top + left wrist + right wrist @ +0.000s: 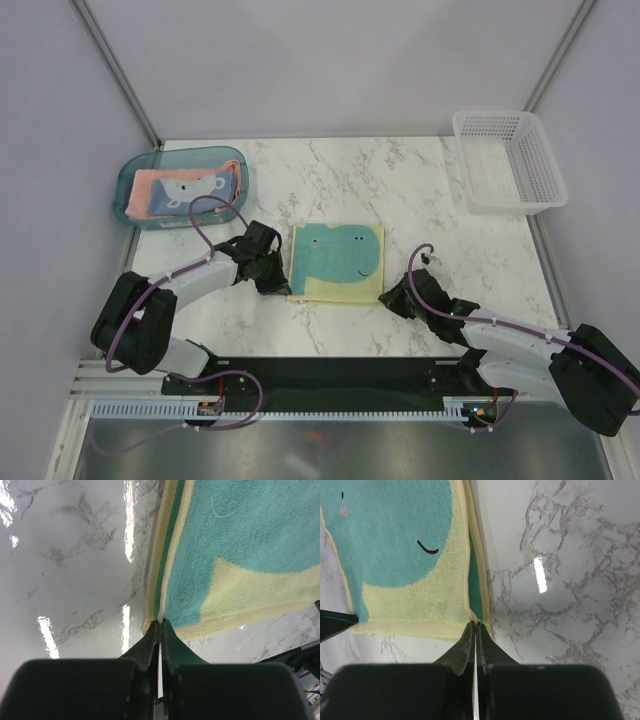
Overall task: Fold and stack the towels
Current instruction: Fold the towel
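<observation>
Top external view: the teal translucent tray point(120, 200) at the far left of the counter point(420, 190) holds two folded towels; the light blue towel point(192, 192), bearing a white animal figure, lies on the salmon-pink towel point(146, 190), which shows along the left, right and back margins. At the far right corner stands the white mesh basket point(510, 203); rectangular, with walls of open plastic lattice. The pale yellow towel point(335, 263) lies flat at counter centre, apart from both containers; it is folded to a near square, with the teal panel and its small curved black line uppermost.

The left claw point(277, 287) sits at the near left corner of the pale yellow towel; the right claw point(388, 299) sits at the near right corner; from above, dark wrist housings cover both sets of tips. Left wrist view: fingertips point(152, 640) closed together, meeting at the corner hem. Right wrist view: fingertips point(469, 635) likewise closed at the corner hem; whether cloth is nipped between them cannot be determined. Both wrist views crop the towel at the frame edge; a dark housing blocks the lower part.

Pale yellow towel: looped terry pile; stitched hem; two layers visible at the edge with a teal strip between. Counter: glossy white marble pattern; grey veining; bright light reflections.
</observation>
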Robot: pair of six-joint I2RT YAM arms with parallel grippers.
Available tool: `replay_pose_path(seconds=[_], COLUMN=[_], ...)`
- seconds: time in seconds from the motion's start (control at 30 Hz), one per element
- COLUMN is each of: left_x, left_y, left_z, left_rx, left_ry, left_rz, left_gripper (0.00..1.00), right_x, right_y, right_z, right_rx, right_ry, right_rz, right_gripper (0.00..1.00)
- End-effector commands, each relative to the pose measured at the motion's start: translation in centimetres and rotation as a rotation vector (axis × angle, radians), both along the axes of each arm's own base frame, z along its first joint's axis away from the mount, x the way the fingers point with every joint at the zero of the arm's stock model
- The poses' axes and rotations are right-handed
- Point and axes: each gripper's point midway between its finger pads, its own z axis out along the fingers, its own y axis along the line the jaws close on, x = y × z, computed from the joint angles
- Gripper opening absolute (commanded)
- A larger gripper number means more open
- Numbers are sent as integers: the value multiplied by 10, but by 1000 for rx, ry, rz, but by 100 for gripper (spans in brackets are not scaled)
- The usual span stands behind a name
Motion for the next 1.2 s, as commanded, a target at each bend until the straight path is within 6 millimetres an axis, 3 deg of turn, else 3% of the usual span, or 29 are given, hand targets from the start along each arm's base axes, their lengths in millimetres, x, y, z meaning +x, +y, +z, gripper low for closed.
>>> replay_pose_path(seconds=[0.0, 0.27, 0.37, 0.6, 0.8, 1.07, 1.17], left_x=[1, 2, 7, -18, -30, -38, -37], left_y=[-3, -10, -10, 6, 11, 11, 10], left_z=[7, 28, 35, -2, -20, -24, -19], left_rx=[-24, -69, -70, -14, -4, -22, -32], left_ry=[-37, -45, -76, 2, 38, 47, 35], left_rz=[-34, -37, -41, -34, -36, -50, -50], left_gripper=[2, 2, 2, 2, 2, 4, 17], right_x=[4, 9, 11, -7, -15, -25, -24], right_y=[9, 19, 15, 13, 6, 3, 15], right_z=[14, 42, 41, 11, -4, -11, 3], right_rx=[45, 90, 75, 94, 78, 93, 132], right_ry=[-30, -81, -97, -25, 1, 5, -26], right_rz=[12, 45, 35, 57, 52, 73, 134], right_gripper=[0, 0, 0, 0, 0, 0, 3])
